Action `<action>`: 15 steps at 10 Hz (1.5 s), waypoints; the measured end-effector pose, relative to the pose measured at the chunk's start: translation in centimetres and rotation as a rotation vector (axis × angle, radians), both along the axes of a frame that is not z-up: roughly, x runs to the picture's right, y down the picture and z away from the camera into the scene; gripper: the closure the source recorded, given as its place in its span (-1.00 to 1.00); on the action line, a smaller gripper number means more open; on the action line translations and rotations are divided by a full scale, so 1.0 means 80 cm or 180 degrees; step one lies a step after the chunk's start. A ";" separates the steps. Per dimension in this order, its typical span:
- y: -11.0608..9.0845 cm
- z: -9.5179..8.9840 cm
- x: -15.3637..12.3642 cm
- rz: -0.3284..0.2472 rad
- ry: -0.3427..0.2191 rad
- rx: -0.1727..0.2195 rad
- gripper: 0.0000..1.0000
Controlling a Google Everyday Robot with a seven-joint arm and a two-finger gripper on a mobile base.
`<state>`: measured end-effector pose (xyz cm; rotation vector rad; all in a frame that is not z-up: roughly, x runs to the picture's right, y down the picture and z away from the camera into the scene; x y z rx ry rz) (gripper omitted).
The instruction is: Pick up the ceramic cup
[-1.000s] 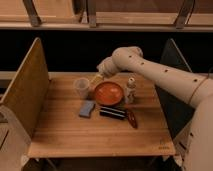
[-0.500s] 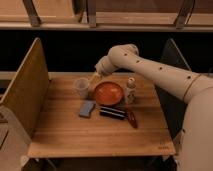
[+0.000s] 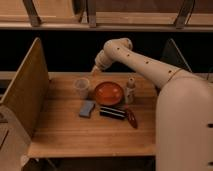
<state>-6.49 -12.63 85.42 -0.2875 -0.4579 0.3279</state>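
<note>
Camera view: saw the gripper [image 3: 95, 69] above the far edge of the wooden table [image 3: 65, 135], just behind and right of the ceramic cup [image 3: 81, 87]. Could not tell whether open or closed. Found the cup upright, just left of the orange-red bowl [image 3: 108, 93], behind a blue sponge [image 3: 86, 108].

The robot's smooth cream-white plastic arm [image 3: 145, 65] has thick rounded segments, a bulbous elbow joint and a row of small dark dots along its casing. Its small pale claw [image 3: 95, 69] hangs above the far edge of the wooden surface [image 3: 90, 135].
</note>
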 end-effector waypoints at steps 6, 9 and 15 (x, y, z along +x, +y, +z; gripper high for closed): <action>0.030 0.061 -0.085 -0.0122 -0.0411 -0.0437 -0.20; 0.031 0.061 -0.083 -0.0114 -0.0418 -0.0450 -0.20; 0.057 0.081 -0.103 -0.0194 -0.0488 -0.0637 -0.20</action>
